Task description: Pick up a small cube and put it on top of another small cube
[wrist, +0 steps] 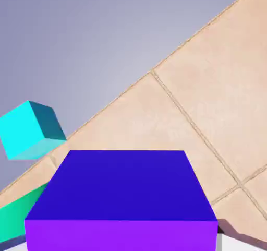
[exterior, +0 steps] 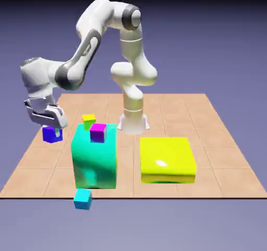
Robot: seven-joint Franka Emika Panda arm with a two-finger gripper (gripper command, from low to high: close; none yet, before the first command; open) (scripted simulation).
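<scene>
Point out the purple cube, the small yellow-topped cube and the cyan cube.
purple cube [wrist: 122, 184], hand view, top face.
yellow-topped cube [exterior: 88, 119], exterior view, top face.
cyan cube [exterior: 82, 199], exterior view, front face.

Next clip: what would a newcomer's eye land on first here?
Probably the two big blocks mid-table: the tall teal block with a magenta cube on top, and the flat yellow block to its right in the exterior view. Next, the gripper at the table's left edge, closed on the purple cube, which fills the hand view's bottom.
</scene>
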